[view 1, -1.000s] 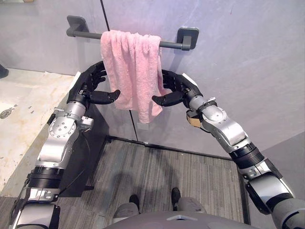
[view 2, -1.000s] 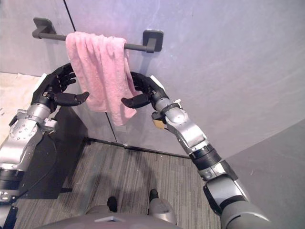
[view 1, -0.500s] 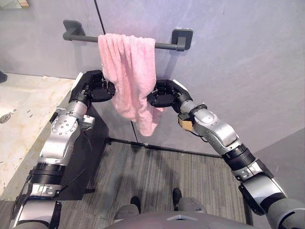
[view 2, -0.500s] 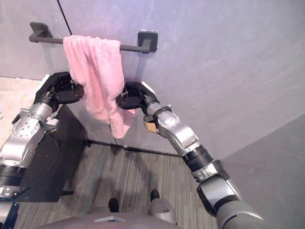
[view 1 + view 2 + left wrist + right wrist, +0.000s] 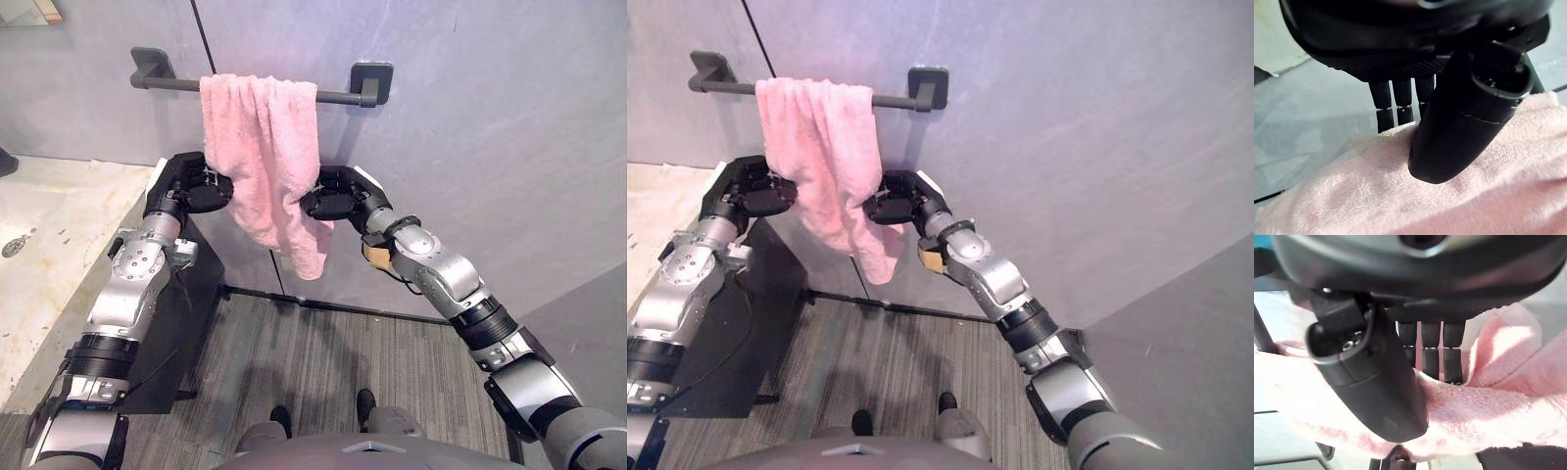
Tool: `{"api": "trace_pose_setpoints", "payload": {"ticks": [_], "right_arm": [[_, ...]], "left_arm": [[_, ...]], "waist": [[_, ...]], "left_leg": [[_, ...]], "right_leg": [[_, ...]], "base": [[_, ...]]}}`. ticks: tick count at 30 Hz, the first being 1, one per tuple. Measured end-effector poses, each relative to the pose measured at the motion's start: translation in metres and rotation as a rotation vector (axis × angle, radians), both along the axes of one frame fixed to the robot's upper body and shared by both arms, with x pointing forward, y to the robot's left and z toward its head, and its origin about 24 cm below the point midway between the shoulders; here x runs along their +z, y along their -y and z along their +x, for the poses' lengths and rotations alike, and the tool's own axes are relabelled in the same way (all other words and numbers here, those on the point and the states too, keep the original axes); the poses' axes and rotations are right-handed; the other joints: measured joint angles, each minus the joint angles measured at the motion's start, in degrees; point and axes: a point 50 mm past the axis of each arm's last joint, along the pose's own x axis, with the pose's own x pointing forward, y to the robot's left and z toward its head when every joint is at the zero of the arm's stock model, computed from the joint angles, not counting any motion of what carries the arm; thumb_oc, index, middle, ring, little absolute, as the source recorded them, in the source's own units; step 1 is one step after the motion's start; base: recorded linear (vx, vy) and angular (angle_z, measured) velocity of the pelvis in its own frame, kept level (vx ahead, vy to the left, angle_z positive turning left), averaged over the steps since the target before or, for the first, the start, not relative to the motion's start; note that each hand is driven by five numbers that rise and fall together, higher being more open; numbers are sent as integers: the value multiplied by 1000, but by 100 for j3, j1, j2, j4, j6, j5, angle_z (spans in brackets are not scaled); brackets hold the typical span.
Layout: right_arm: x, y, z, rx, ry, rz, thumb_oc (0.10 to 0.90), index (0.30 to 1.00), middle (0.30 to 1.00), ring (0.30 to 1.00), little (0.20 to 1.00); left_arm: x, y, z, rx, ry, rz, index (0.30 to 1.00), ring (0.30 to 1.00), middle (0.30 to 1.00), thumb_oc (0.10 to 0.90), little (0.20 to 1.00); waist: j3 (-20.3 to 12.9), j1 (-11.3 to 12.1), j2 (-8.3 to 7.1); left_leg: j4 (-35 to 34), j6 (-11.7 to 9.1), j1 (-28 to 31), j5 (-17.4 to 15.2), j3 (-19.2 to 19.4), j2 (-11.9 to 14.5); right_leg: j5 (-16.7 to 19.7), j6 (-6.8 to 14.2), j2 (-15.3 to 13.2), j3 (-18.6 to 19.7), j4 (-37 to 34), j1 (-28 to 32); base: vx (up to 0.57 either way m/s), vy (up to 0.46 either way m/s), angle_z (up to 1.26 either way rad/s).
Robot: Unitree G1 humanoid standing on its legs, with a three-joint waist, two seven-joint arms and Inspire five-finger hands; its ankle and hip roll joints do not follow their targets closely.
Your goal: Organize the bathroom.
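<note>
A pink towel (image 5: 265, 157) hangs bunched over a dark rail (image 5: 338, 94) fixed to the grey wall. My left hand (image 5: 192, 184) grips the towel's left edge, thumb in front and fingers (image 5: 1396, 105) behind the cloth. My right hand (image 5: 336, 194) pinches the right edge the same way, thumb (image 5: 1378, 382) pressed on the pink towel (image 5: 1474, 411). A longer tail of the towel hangs lower on the right side, between the two hands.
A black cabinet (image 5: 191, 304) stands below my left arm against the wall. A pale counter (image 5: 49, 225) lies at the far left. Grey striped flooring (image 5: 323, 362) runs below. A dark vertical seam (image 5: 206, 39) splits the wall panels.
Both hands went from open beside the towel to shut on its two edges. The towel has been drawn slightly narrower and the camera has shifted a little.
</note>
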Motion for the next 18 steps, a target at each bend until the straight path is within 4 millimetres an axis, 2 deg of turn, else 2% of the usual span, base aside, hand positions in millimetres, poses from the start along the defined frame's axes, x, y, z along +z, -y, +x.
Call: {"api": "trace_pose_setpoints", "payload": {"ticks": [2, 6, 12, 18], "right_arm": [[-2, 3, 2, -27, -1, -3, 400, 300, 300, 300, 300], [-3, 8, 4, -70, -3, -10, 400, 300, 300, 300, 300], [-3, 10, 5, -99, 15, -37, 400, 300, 300, 300, 300], [-1, 15, 7, -128, 26, -65, 400, 300, 300, 300, 300]], "left_arm": [[-1, -7, -1, 115, 23, -35, 300, 300, 300, 400, 300], [2, -18, -4, 212, 55, -64, 300, 300, 300, 400, 300], [3, -25, -14, 247, 71, -72, 300, 300, 300, 400, 300], [-5, -25, -21, 245, 38, -72, 300, 300, 300, 400, 300]], "waist": [[-1, 27, -1], [-2, 80, -3], [-6, 179, -8], [-15, 158, -21]], "left_leg": [[-27, -3, -4, 28, -30, 1], [-40, -7, -8, 40, -89, 3], [-91, -10, 2, 64, -111, 1], [-157, -7, 0, 85, -116, 0]], "right_leg": [[-1, -2, -1, -46, 0, 3], [-6, -9, -1, -110, -13, 28], [-6, -9, -1, -130, -21, 35], [9, -24, 4, -142, -94, 40]], "base": [[-8, -3, 9], [0, -3, 8], [1, -1, 1], [0, -1, 1]]}}
